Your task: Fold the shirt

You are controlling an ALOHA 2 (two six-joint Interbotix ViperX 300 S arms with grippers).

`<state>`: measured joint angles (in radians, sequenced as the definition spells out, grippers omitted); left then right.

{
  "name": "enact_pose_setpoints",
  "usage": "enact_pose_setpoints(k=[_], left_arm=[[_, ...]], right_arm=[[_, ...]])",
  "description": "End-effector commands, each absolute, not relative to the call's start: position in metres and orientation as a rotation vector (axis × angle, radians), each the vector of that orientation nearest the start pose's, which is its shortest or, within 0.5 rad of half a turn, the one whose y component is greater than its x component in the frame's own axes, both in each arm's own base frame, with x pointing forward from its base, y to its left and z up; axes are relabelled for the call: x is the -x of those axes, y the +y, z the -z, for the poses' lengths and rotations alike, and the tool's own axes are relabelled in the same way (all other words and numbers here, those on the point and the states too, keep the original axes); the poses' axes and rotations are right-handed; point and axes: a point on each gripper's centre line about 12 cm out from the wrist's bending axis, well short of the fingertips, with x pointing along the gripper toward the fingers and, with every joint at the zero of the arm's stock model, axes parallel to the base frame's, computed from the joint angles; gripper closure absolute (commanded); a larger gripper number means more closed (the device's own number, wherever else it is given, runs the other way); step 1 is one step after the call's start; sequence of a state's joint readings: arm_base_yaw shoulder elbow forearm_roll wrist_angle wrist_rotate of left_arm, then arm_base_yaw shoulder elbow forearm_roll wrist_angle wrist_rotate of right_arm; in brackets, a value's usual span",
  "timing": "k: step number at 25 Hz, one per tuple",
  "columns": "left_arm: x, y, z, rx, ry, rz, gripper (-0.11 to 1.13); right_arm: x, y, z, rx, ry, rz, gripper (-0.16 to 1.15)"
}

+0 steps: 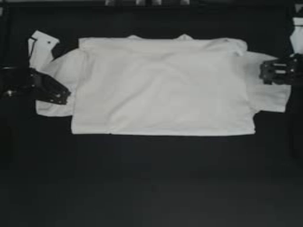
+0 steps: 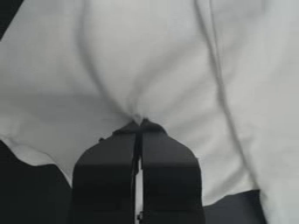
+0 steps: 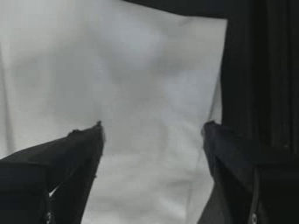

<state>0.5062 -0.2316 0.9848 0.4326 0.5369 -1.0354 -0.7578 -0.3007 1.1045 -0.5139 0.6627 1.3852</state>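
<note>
the left gripper (image 2: 139,124) pinches the shirt (image 1: 163,95) at its left sleeve, likely to fold it inward. the right gripper (image 3: 153,131) hangs spread over the other sleeve, ready to grasp.

Spread flat across the far half of the table (image 1: 151,186), shirt (image 1: 163,86) — collar toward the far edge, hem toward the middle, one sleeve reaching toward each side edge. Over the left sleeve, near the table's left edge, left gripper (image 1: 59,94), jaws pressed together on a pinch of cloth. Above the right sleeve, by the right edge, right gripper (image 1: 266,72) — jaws spread wide, apparently not touching the cloth beneath.
</note>
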Motion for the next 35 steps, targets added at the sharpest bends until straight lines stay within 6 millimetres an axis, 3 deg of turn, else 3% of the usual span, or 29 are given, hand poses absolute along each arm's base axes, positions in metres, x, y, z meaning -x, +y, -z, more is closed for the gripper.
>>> enact_pose_setpoints(k=[1,8,11,13,17,18,22,28,35], left_arm=[[-0.204,0.142,-0.128,0.720,0.975,-1.014,0.98],[-0.204,0.142,-0.128,0.717,0.975,-1.013,0.98],[-0.204,0.142,-0.128,0.717,0.975,-1.013,0.98],[-0.204,0.142,-0.128,0.716,0.976,-1.010,0.98],[-0.204,0.142,-0.128,0.714,0.977,-1.010,0.98],[-0.204,0.141,-0.128,0.713,0.978,-1.009,0.97],[-0.207,0.141,-0.130,0.706,0.972,-1.002,0.98],[-0.213,0.140,-0.136,0.688,0.957,-0.982,0.97],[-0.233,0.147,-0.164,0.625,0.917,-0.969,0.97]], right_arm=[[-0.124,-0.164,-0.099,-1.058,0.909,1.516,0.03],[-0.128,-0.160,-0.077,-1.100,0.960,1.490,0.04],[-0.129,-0.157,-0.073,-1.094,0.987,1.485,0.15],[-0.130,-0.156,-0.073,-1.081,1.002,1.483,0.37],[-0.132,-0.154,-0.074,-1.070,1.010,1.474,1.04],[-0.132,-0.152,-0.073,-1.076,1.010,1.478,1.09],[-0.141,-0.152,-0.079,-1.070,0.985,1.454,0.88],[-0.163,-0.159,-0.108,-1.034,0.878,1.377,0.91],[-0.183,-0.161,-0.150,-1.016,0.735,1.297,0.91]])
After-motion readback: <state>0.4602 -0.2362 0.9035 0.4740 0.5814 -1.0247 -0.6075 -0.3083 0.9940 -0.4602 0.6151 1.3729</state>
